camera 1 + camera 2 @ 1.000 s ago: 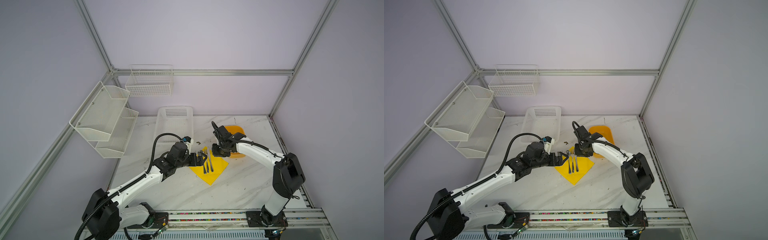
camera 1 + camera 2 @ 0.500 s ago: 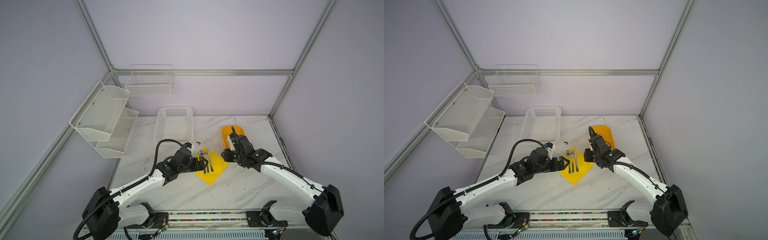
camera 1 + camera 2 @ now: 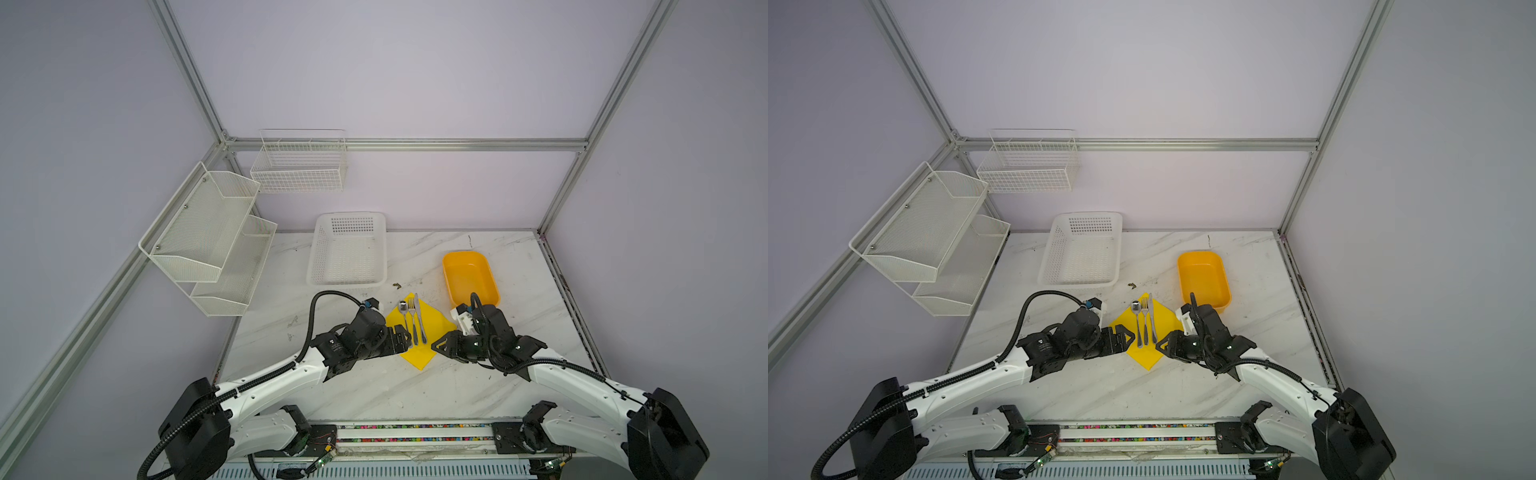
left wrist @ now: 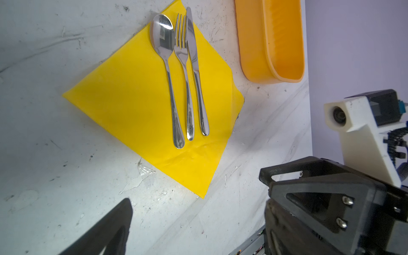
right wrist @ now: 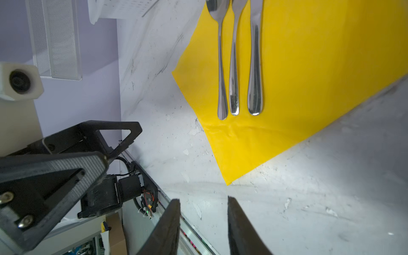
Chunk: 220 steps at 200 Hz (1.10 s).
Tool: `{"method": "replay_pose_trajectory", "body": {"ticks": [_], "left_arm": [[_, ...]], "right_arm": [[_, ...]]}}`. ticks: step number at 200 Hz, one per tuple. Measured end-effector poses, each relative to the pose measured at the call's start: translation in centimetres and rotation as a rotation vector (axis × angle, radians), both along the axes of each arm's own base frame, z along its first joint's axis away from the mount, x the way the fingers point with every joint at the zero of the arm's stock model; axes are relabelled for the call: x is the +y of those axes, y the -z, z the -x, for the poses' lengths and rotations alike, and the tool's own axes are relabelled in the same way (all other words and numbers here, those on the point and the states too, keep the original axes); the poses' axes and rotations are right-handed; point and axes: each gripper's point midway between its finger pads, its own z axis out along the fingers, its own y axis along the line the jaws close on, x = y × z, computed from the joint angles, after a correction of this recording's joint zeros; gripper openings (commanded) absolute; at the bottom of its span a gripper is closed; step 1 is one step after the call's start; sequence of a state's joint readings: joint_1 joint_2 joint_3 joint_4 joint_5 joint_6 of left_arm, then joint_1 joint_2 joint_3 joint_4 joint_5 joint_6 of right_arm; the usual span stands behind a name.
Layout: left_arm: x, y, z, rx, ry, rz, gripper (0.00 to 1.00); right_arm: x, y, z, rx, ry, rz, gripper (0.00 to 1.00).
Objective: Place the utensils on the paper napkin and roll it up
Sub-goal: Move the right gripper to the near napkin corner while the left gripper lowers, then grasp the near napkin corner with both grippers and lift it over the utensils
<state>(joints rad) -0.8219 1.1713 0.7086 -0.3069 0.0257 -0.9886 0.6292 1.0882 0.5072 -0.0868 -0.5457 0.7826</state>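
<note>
Napkin [image 3: 436, 326] lies flat & unrolled on the marble table [image 3: 498, 374], turned like a diamond w/ one corner toward the robot and a crease line near that corner. All utensils are on it, side by side & parallel along the diagonal: spoon [image 4: 170, 72], fork [image 4: 186, 88], knife [image 4: 197, 77]. Handles point toward the robot, heads up at the far corner. Nothing grips them.

L gripper [image 3: 404, 338] sits at the napkin's left near edge by the handle ends, fingers spread wide, nothing btwn them. In both top views it overlaps the sheet, but it's held above the paper, not touching it. R gripper [image 5: 203, 201] is just off the right near edge, aimed at the near corner. Its fingers [image 5: 170, 227] stand a narrow gap apart, empty.

Further out: orange tub [image 3: 469, 274] back right, near the napkin. White basket [image 3: 349, 253] back left. Mesh racks [image 3: 208, 232] on the walls.
</note>
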Motion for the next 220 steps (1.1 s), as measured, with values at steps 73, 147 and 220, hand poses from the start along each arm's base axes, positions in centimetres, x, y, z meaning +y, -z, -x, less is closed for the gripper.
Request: {"method": "replay_pose_trajectory", "body": {"ticks": [73,147,220], "left_arm": [[-0.5,1.7,0.6,0.052,0.030,-0.017,0.92],[-1.1,3.0,1.5,0.093,0.053,0.043,0.91],[-1.6,4.4,1.7,0.121,0.041,0.084,0.92]], "right_arm": [[1.0,3.2,3.0,0.158,0.040,0.001,0.41],[2.5,5.2,3.9,0.252,0.112,-0.042,0.42],[3.0,6.7,3.4,0.288,0.140,-0.040,0.42]]}}
